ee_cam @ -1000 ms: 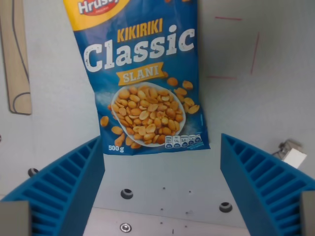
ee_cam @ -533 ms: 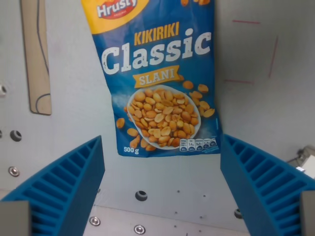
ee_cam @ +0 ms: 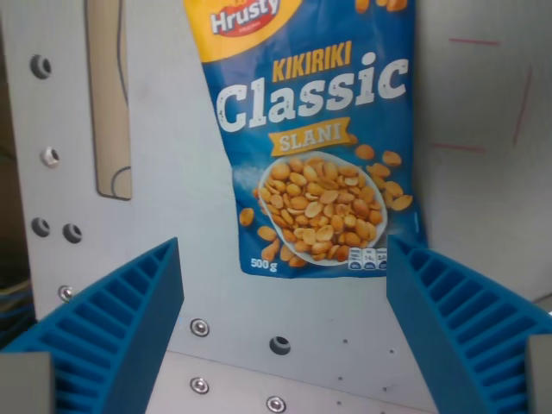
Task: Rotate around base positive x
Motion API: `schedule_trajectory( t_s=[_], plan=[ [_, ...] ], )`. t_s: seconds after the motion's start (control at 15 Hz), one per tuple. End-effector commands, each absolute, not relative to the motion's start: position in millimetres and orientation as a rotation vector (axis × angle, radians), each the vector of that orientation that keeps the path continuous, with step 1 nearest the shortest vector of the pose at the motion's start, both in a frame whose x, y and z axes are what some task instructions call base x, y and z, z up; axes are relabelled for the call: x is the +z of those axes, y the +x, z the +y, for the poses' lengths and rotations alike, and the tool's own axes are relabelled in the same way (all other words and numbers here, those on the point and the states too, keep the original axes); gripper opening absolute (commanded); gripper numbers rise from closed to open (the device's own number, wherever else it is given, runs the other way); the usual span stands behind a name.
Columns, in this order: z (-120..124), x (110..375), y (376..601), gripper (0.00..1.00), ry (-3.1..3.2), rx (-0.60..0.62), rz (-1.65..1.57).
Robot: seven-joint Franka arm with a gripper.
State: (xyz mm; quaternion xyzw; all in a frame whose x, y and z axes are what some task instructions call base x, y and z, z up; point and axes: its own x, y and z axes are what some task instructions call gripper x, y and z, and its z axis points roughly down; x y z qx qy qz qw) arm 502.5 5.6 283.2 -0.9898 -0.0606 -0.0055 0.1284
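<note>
Peanut bag (ee_cam: 315, 138) lies on the table (ee_cam: 181, 259), wooden strip (ee_cam: 110, 95) to its left.

The blue-and-yellow foil peanut bag (ee_cam: 315, 138) is cut off at the top edge, as is the pale wooden strip (ee_cam: 110, 95). The small label print stays unreadable.

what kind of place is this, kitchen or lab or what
Most likely a robotics lab bench, not a kitchen. The grey table is a metal plate with bolts and threaded holes, thin red lines are marked on it, and a lone peanut bag lies flat before the open blue gripper.
</note>
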Motion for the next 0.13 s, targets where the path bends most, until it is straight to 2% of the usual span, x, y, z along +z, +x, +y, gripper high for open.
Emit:
schedule_trajectory(
  t_s=[0.07,0.13],
  plan=[
    [-0.1,284.8,502.9,1.0,-2.63,-0.025,-0.194],
    [-0.1,284.8,502.9,1.0,-2.617,-0.026,-0.193]
  ],
)
